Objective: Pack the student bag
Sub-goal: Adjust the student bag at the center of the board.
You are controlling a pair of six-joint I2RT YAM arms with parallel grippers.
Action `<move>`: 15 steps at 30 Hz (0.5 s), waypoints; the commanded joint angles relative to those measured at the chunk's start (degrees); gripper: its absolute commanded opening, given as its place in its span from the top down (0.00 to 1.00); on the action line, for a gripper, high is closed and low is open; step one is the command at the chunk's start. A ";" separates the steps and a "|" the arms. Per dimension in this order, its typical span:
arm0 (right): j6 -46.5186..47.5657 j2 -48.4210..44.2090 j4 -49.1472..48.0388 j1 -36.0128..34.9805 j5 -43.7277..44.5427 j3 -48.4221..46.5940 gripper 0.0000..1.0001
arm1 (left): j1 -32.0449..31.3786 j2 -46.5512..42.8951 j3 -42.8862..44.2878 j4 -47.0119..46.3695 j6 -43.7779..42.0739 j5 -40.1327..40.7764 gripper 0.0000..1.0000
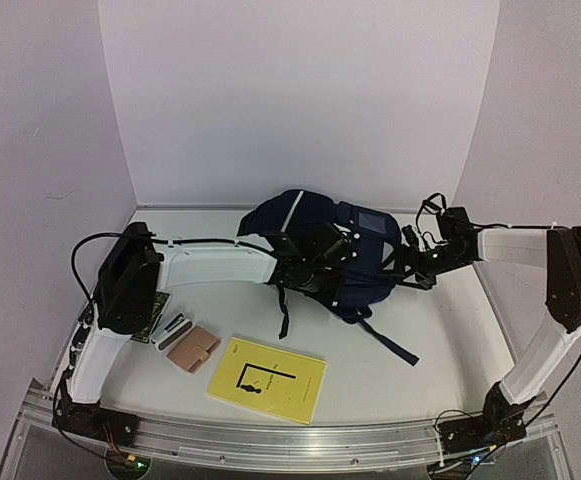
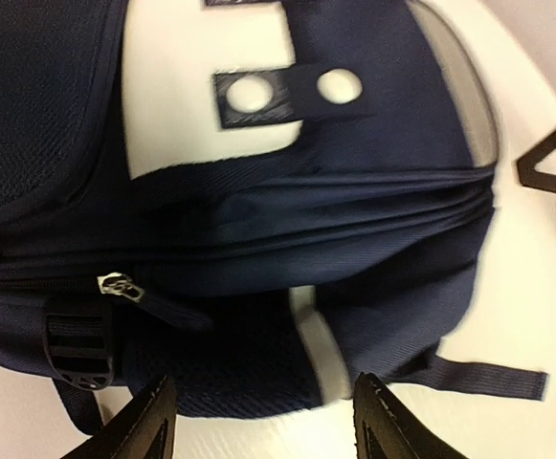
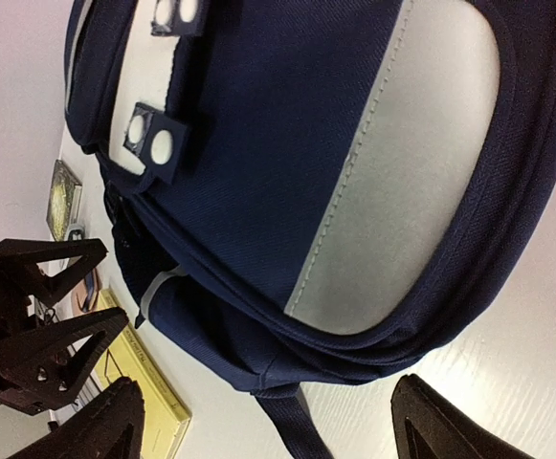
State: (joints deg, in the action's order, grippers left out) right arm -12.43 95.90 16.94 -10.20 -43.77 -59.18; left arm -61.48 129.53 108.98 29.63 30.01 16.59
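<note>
- Currently the student bag (image 1: 275, 215) lies on the worktop (image 1: 440, 330) between the left tool (image 2: 265, 382) and the right tool (image 3: 268, 381), with both pointed at it.
- Left tool: released, fingers (image 2: 148, 421) apart with nothing clamped. The bag's navy side sits just ahead of it, and the zipper pull (image 2: 120, 285) is ahead and to its left.
- Right tool: released, fingers spread wide and gripping nothing. The bag's white patch (image 3: 402, 163) is directly ahead.
- Behind the left tool, nearer the arm bases, lie a yellow book (image 1: 267, 378) and a tan pouch (image 1: 192, 349).
</note>
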 commanded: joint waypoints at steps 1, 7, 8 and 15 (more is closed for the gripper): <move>-2.85 3.71 -4.22 -0.15 -1.04 0.20 0.12 | 0.40 3.52 6.43 6.93 3.23 4.97 0.39; -4.16 5.94 -6.60 -2.21 -2.09 1.10 0.15 | 0.56 7.41 9.88 10.75 4.88 7.82 0.42; -4.42 6.58 -7.02 -2.31 -2.11 1.03 0.16 | 0.62 7.78 10.31 11.30 5.20 8.52 0.43; -6.52 9.37 -9.55 -3.07 -0.50 0.83 0.30 | 2.06 7.85 10.05 9.32 4.47 10.90 0.51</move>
State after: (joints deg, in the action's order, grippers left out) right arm -17.36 103.39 10.61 -12.11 -44.39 -58.48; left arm -60.88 136.60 116.99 38.11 34.54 23.48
